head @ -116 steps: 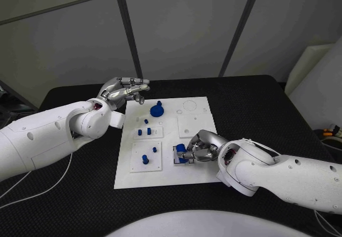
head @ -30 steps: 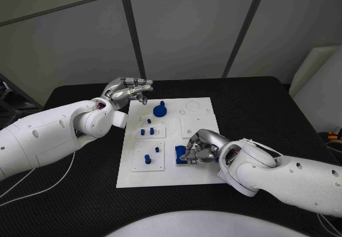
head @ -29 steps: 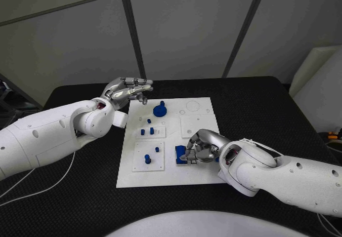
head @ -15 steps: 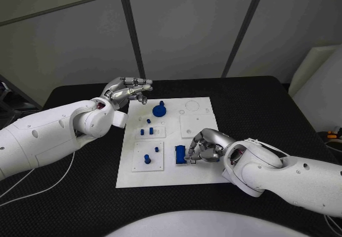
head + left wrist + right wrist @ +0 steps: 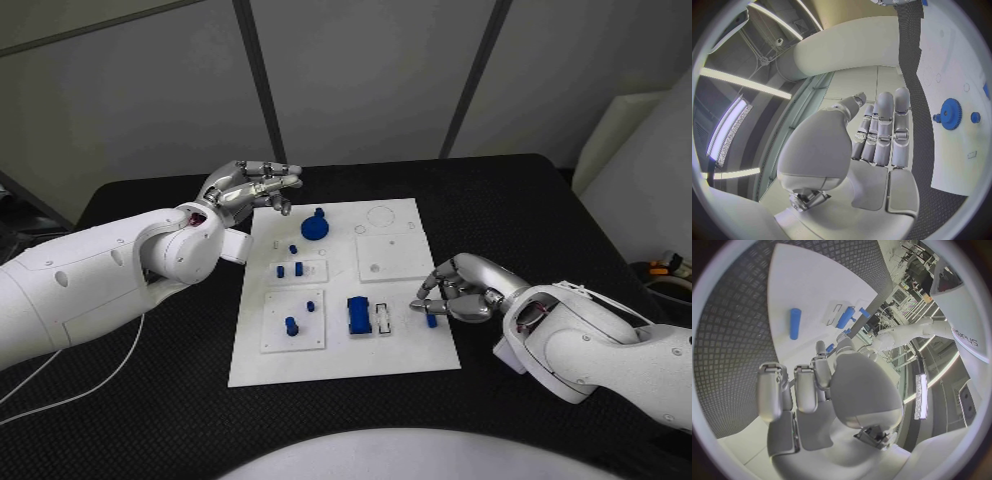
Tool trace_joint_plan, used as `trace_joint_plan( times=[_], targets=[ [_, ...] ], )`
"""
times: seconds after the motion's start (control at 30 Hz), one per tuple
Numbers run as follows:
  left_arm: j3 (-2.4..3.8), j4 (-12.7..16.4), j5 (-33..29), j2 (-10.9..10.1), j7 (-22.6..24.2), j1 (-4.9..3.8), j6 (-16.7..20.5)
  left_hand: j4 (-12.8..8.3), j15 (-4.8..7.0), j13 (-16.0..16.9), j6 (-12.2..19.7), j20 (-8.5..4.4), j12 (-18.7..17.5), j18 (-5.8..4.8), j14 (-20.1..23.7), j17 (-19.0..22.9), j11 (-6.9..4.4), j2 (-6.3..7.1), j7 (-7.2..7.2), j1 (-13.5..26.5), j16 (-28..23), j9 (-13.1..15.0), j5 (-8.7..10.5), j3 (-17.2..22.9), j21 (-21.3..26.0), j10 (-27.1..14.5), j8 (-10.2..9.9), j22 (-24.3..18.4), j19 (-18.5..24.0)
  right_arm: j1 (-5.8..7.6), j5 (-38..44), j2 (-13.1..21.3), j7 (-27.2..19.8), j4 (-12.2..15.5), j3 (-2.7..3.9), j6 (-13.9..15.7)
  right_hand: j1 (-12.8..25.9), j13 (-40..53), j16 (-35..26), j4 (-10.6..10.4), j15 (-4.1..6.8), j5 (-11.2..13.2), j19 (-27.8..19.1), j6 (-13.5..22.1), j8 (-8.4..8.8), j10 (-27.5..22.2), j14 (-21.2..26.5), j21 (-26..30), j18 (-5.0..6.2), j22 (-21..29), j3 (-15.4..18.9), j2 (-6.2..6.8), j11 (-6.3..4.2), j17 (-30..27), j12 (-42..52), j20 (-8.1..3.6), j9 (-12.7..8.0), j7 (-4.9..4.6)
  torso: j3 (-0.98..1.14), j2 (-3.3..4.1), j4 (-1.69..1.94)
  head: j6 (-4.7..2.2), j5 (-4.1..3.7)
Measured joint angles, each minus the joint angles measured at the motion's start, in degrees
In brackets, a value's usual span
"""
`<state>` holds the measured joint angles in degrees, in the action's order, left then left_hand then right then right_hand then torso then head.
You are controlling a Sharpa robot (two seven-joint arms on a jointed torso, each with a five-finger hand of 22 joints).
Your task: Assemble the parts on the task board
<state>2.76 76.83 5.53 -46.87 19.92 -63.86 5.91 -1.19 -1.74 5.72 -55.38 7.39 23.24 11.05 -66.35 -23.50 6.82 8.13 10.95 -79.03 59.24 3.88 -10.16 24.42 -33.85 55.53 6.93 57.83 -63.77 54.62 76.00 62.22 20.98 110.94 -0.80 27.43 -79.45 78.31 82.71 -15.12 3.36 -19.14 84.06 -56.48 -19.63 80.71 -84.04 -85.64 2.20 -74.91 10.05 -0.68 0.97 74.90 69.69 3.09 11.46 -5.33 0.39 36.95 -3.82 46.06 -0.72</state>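
The white task board lies mid-table. A blue block stands in it beside an empty slot. A short blue peg lies loose on the board's right edge; the right wrist view shows the peg ahead of the fingertips, apart from them. My right hand hovers over that edge, fingers curled, holding nothing. A blue gear sits at the far left of the board, also the gear. My left hand hangs above the board's far left corner, holding nothing, fingers extended.
Small blue pegs stand in the board's left plates: two pegs in the middle plate, two more in the near plate. A white plate with a hole sits right of them. Black table surrounds the board.
My right hand has let go of the blue block, which now stands in the board, and has moved right to the board's edge. The left hand has kept its place.
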Motion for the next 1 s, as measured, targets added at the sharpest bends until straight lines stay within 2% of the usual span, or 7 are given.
trace_joint_plan(
  times=[0.13, 0.33, 0.43, 0.5, 1.0],
  targets=[
    [0.0, 0.0, 0.0, 0.0, 0.0, 0.21, 0.0, 0.0, -0.13, 0.0, 0.0, 0.0, 0.0, 0.0, 0.1, 0.0, 0.0, 0.0, 0.0, 0.0, 0.0, 0.0, 0.0, 0.0, 0.0, 0.0, 0.0, 0.0, 0.0, 0.0, 2.3, 0.9, 0.3, -0.3, 0.0, -0.4, -0.6, 0.0, 0.3, 0.0, 0.0, 0.2, 0.0, -1.2, 0.83, 0.2, 0.0, -0.4, 0.01, 0.0, 0.5, 0.17, -0.06, 0.0, 0.4, 0.0, -0.3, 0.06, 0.04, -0.03, -0.14, -0.04, -0.36],
    [-0.01, 0.1, 0.0, -0.1, 0.0, 0.56, 0.0, 0.0, -0.2, 0.0, 0.0, 0.0, 0.0, 0.0, 0.2, 0.1, 0.0, 0.0, 0.0, 0.0, 0.0, 0.0, 0.0, 0.0, 0.0, 0.0, 0.0, -0.1, 0.0, -0.02, 6.3, 1.2, 2.7, -1.1, -0.02, -1.8, -0.5, 0.0, 0.3, -0.8, 0.0, 0.7, 0.0, -2.7, 1.5, 0.4, 0.0, -0.4, 0.0, 0.0, 2.0, 0.36, -0.24, 0.0, -1.2, 0.0, -0.2, 0.33, 0.09, -0.03, -0.14, -0.01, -0.74],
    [-0.01, 0.1, 0.0, -0.2, 0.0, 0.68, 0.0, 0.0, -0.2, 0.0, 0.0, 0.0, 0.0, 0.0, 0.2, 0.1, 0.0, 0.0, 0.0, 0.0, 0.0, 0.0, 0.0, 0.0, 0.0, 0.0, 0.0, -0.1, 0.0, -0.05, 7.9, 1.1, 4.4, -1.6, -0.04, -2.7, -0.1, 0.0, 0.3, -1.0, 0.0, 0.9, 0.0, -3.0, 1.51, 0.4, 0.0, -0.4, 0.01, 0.0, 2.4, 0.75, -0.25, 0.0, -1.6, 0.0, -0.1, 0.53, 0.08, -0.03, -0.14, 0.06, -0.87],
    [-0.01, 0.1, 0.0, -0.3, 0.0, 0.71, 0.0, 0.0, -0.2, 0.0, 0.0, 0.0, 0.0, 0.0, 0.2, 0.1, 0.0, 0.0, 0.0, 0.0, 0.0, 0.0, 0.0, 0.0, 0.0, 0.0, 0.0, -0.1, 0.0, -0.06, 8.6, 0.9, 5.4, -1.8, -0.04, -3.4, 0.1, -0.1, 0.3, -1.1, 0.0, 0.9, 0.0, -3.1, 1.51, 0.2, 0.0, -0.4, 0.0, 0.0, 2.6, 0.98, -0.39, 0.0, -1.8, 0.0, 0.0, 0.35, 0.04, -0.03, -0.13, 0.07, -0.94],
    [-0.01, 0.2, 0.0, -0.4, 0.0, 0.92, 0.0, 0.0, -0.2, 0.0, 0.0, 0.0, 0.0, 0.0, 0.2, 0.1, 0.0, 0.0, 0.0, 0.0, 0.0, 0.0, 0.0, 0.0, 0.0, 0.0, 0.0, -0.1, 0.0, -0.13, 11.5, -1.7, 9.4, -3.4, -0.07, -7.3, 0.1, -0.6, 0.3, -1.0, 0.01, 0.9, 0.0, -3.3, 1.5, 0.1, 0.0, -0.4, 0.01, 0.0, 2.8, 0.98, -0.47, 0.0, -1.8, 0.0, 0.2, 0.55, -0.04, -0.01, -0.01, 0.25, -1.02]
  ],
)
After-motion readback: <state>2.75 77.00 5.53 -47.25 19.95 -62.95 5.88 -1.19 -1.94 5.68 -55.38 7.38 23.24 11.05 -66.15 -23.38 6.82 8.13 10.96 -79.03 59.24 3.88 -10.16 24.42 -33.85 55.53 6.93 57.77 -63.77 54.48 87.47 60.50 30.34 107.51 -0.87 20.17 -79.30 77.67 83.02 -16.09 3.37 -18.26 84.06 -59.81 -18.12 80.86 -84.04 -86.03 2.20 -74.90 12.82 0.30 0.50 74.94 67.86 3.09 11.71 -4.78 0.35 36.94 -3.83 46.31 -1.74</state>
